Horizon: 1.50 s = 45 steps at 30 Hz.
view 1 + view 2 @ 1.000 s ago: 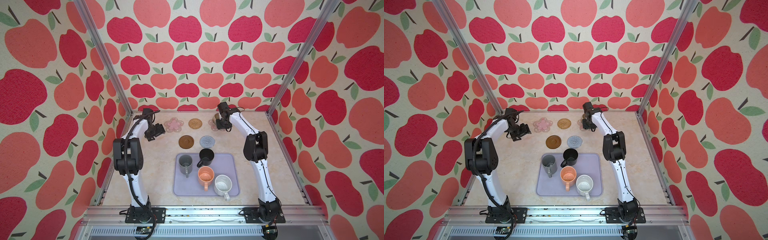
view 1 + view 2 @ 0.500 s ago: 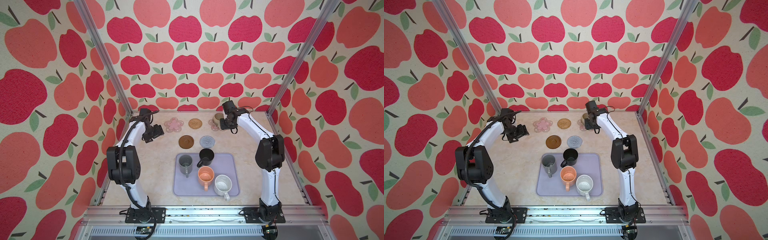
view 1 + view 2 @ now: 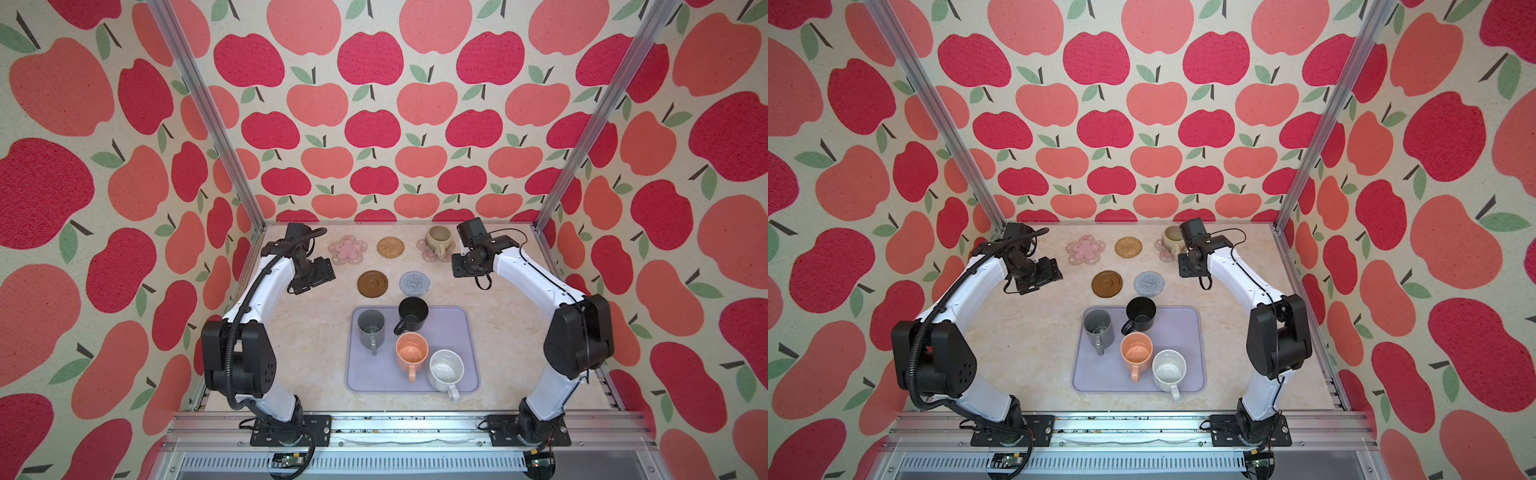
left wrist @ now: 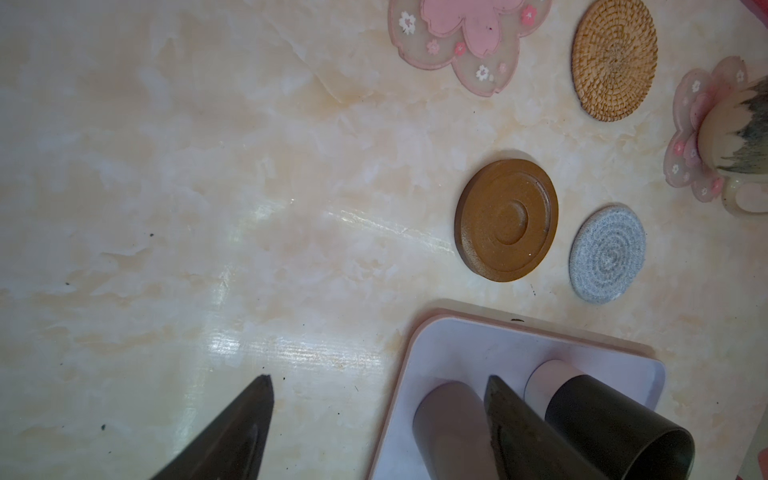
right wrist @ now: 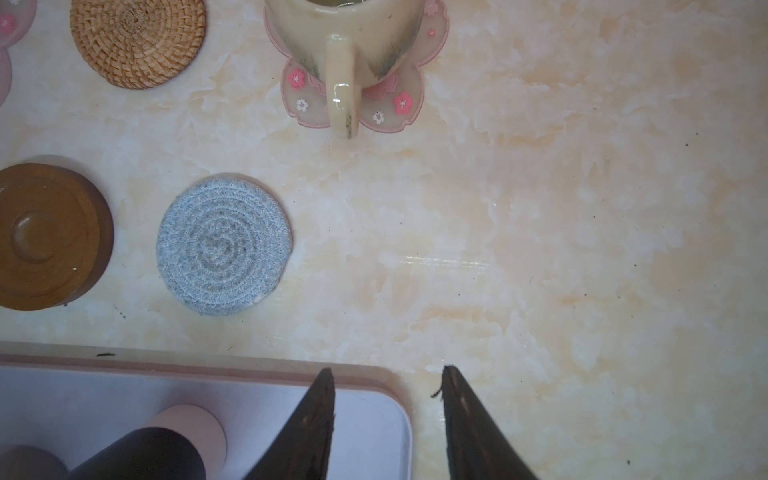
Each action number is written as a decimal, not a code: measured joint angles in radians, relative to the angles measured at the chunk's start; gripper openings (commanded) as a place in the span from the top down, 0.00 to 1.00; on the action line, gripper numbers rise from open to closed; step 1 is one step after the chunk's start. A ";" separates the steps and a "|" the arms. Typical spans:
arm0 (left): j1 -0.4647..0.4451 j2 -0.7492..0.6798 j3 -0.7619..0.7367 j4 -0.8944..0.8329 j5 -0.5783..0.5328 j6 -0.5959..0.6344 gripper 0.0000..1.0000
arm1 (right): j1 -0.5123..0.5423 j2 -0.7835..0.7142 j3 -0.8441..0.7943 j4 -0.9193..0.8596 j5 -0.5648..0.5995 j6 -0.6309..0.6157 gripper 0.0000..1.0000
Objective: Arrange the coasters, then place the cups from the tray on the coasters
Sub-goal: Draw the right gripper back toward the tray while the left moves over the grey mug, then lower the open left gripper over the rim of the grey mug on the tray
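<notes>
A rounded beige-olive cup (image 3: 438,239) stands on a pink flower coaster (image 3: 428,254) at the back right. My right gripper (image 5: 386,370) hovers open and empty just to the right of it, apart from it. The other pink flower coaster (image 3: 348,250), the rattan coaster (image 3: 390,247), the brown disc (image 3: 372,284) and the grey crocheted coaster (image 3: 414,283) lie bare. On the lavender tray (image 3: 455,332) stand the grey cup (image 3: 371,329), black cup (image 3: 412,313), peach cup (image 3: 411,353) and speckled white cup (image 3: 446,368). My left gripper (image 4: 378,380) hangs open over the table, left of the brown disc.
Apple-patterned walls and metal posts (image 3: 582,137) close in the marble table (image 3: 299,353) on three sides. Both arm bases sit on the front rail (image 3: 386,424). The tray lies at the front centre, with the coasters in two rows behind it.
My right gripper has let go of the beige-olive cup, drawn back to the right and spread its jaws wider. The cup stays on the flower coaster. The left arm's elbow has swung outward.
</notes>
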 measured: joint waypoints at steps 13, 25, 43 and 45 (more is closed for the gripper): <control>-0.085 -0.182 -0.182 0.000 -0.044 -0.031 0.17 | 0.013 -0.370 -0.354 0.028 0.031 0.045 0.47; -0.154 -0.199 -0.205 0.012 -0.045 -0.031 0.17 | 0.014 -0.648 -0.560 0.026 0.042 0.129 0.45; -0.211 -0.246 -0.276 -0.014 -0.090 -0.049 0.19 | 0.026 -0.572 -0.584 0.076 0.002 0.161 0.43; -0.229 -0.267 -0.292 -0.031 -0.093 -0.056 0.19 | 0.026 -0.544 -0.578 0.093 -0.007 0.161 0.43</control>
